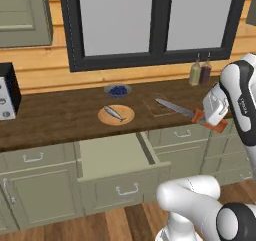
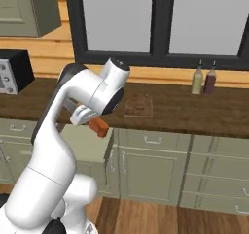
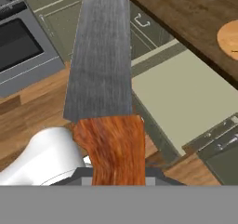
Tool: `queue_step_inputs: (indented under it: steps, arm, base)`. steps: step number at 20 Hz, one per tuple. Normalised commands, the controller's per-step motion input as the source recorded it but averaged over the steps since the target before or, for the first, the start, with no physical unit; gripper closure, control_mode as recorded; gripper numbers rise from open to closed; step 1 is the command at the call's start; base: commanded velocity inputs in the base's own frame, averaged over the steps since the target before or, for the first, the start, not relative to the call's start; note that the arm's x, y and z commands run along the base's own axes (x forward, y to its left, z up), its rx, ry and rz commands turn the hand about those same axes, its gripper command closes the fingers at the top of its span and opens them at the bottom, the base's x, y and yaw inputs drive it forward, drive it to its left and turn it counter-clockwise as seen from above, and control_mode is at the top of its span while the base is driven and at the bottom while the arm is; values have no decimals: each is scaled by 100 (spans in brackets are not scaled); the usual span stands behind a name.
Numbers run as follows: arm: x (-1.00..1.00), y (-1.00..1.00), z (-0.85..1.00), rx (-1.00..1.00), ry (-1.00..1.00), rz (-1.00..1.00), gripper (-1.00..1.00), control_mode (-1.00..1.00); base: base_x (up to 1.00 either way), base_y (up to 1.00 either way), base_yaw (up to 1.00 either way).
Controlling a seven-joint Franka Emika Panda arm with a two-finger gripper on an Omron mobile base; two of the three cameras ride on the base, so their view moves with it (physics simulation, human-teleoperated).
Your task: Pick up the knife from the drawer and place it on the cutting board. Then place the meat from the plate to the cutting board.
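Knife (image 3: 104, 79): nearest the lens in the hand view, its orange-red handle rises from the bottom centre and the grey blade runs up to the top edge; in the left base view it slants at centre right, blade tip toward upper left.
Drawer (image 1: 116, 157): lower centre of the left base view, pulled out and bare inside, so the knife has already left it.
Plate (image 1: 116, 115): centre of that view, on the dark countertop (image 1: 60, 112), carrying the meat (image 1: 114, 113) for the second step.
Cutting board (image 1: 159, 106): just right of the plate, faint against the wood; the blade tip only overlaps it in that view, still in front of the counter, which I judge to be the approach for setting down.
Gripper (image 1: 207, 116): right of the board, narrowed onto the knife handle, holding it.
Knife versus fingers: handle end sits between them, blade projecting straight away from the hand.
Reason for hold: gripping the handle leaves the blade free to lie flat on the board.
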Motion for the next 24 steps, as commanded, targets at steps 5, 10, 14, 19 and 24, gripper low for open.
queue_step_inputs:
  steps: [5,10,14,19,24]
  arm:
    - [0,0,0,0,0,0,100,100]
    - [0,0,0,0,0,0,100,100]
    - [0,0,0,0,0,0,100,100]
    - [0,0,0,0,0,0,100,100]
    - [0,0,0,0,0,0,100,100]
  base:
    - [2,-100,-15]
    - [57,-47,-3]
    - [92,-14,3]
    - [77,7,30]
    - [37,-4,50]
